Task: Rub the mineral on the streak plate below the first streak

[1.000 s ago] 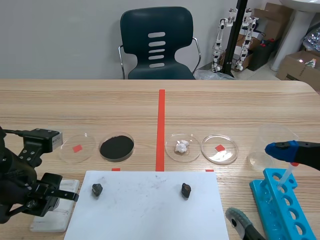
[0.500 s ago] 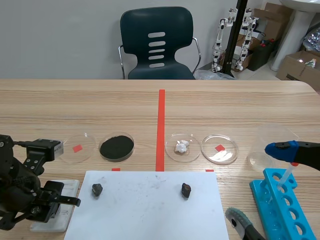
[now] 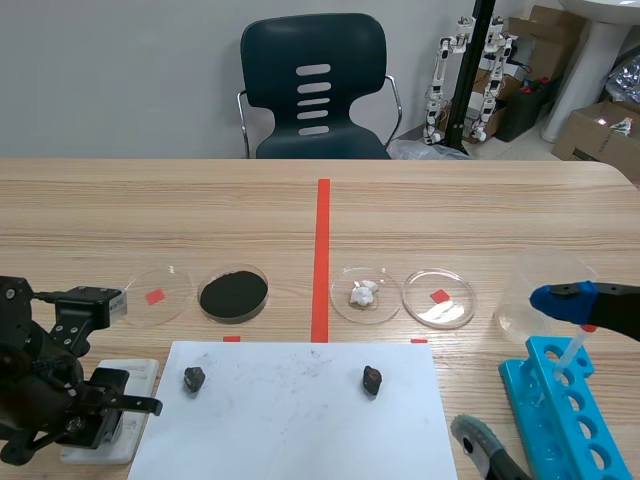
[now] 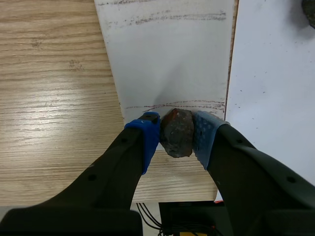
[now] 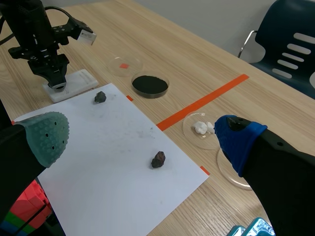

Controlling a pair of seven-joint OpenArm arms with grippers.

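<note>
In the left wrist view my left gripper [image 4: 176,133] is shut on a dark brown mineral [image 4: 177,132], its blue pads [image 4: 146,132] pressing both sides. The mineral rests on the white streak plate [image 4: 167,64]. One dark streak [image 4: 167,18] lies near the plate's far end, and a second thin streak [image 4: 177,104] runs just ahead of the mineral. In the scene view the left gripper [image 3: 100,425] stands over the streak plate [image 3: 135,378] at the near left. My right gripper [image 5: 142,137] is open and holds nothing, raised above the table at the right.
White paper [image 3: 290,420] beside the plate carries two loose dark minerals [image 3: 194,378] [image 3: 372,379]. Behind it stand several petri dishes, one with black powder [image 3: 233,293], one with white lumps [image 3: 364,293]. A blue tube rack [image 3: 555,415] sits at the near right.
The left arm has come down onto the streak plate, with the mineral in its grip. The right arm has not moved.
</note>
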